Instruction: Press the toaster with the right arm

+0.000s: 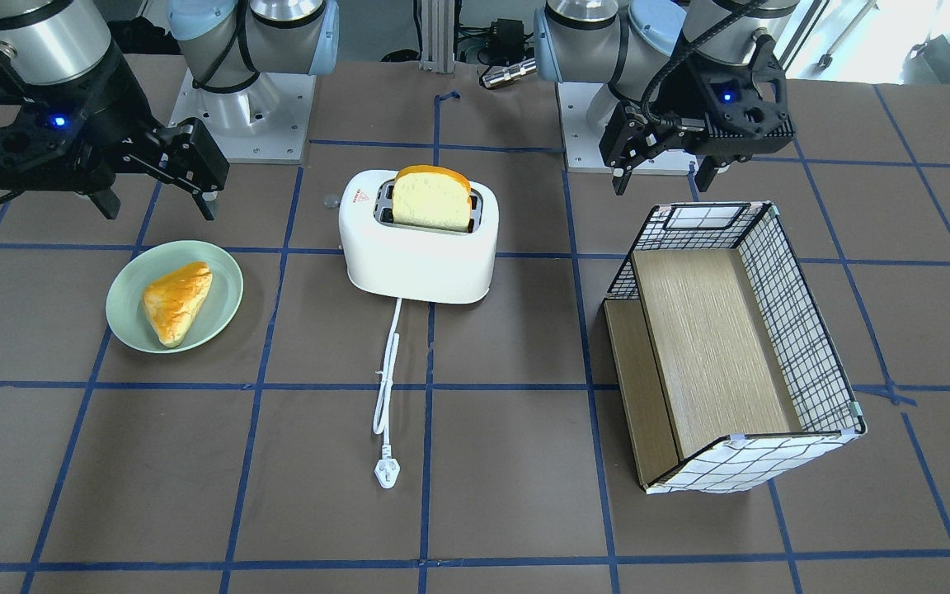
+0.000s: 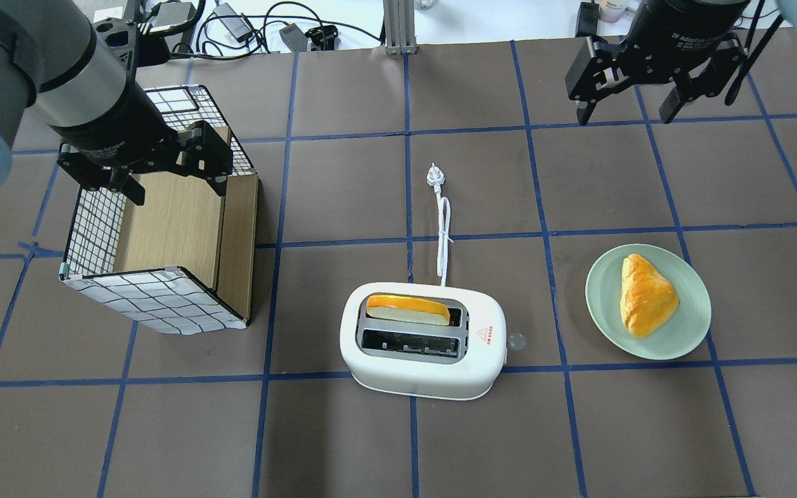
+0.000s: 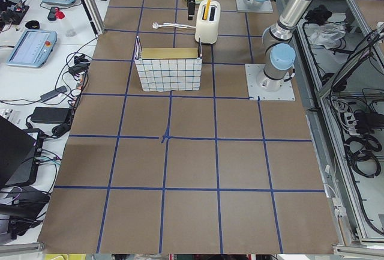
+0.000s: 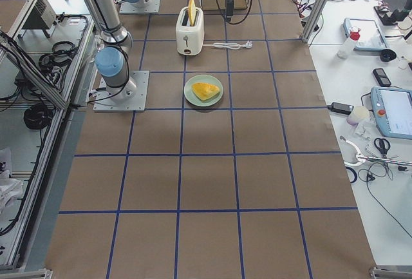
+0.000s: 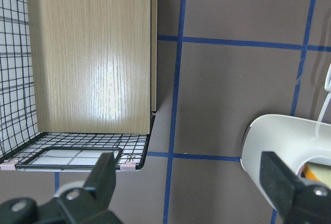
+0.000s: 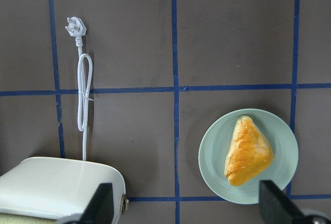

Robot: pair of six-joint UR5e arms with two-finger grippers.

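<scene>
Brown, blue-taped tabletop (image 2: 343, 429) held the white toaster (image 2: 423, 360) mid-table toward the robot's edge, a bread slice (image 2: 407, 309) standing high in one slot, lever apparently unpressed. Right gripper (image 2: 625, 111) hovered well apart, jaws spread; left gripper (image 2: 176, 185) likewise spread. Red triangle label (image 2: 485, 334) unreadable.

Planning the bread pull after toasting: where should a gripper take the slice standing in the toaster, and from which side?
Grip the bread slice by its exposed upper half, coming straight down from above with one finger on each flat face. It stands upright in one slot of the toaster, the lower part hidden in the body, so only the top is reachable. The neighbouring slot is empty, which should leave room for a finger.
</scene>
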